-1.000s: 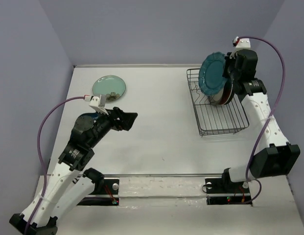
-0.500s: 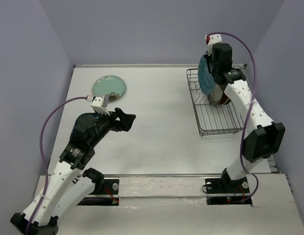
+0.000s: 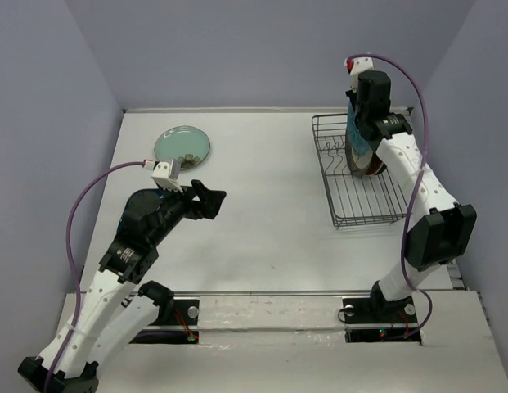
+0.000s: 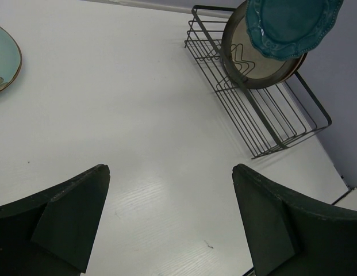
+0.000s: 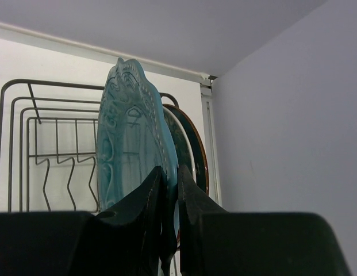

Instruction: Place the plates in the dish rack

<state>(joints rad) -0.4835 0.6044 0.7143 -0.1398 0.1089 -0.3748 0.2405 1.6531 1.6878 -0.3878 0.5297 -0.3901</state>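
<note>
While right gripper pinches teal plate over dish rack; left gripper agape.

Teal plate hides most of the rear plates — mint plate cropped.

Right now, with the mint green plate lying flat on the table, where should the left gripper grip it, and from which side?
Probably the near rim, with the left gripper coming in low from its own side: the mint green plate lies flat, so only its thin edge fits the open jaws.
</note>
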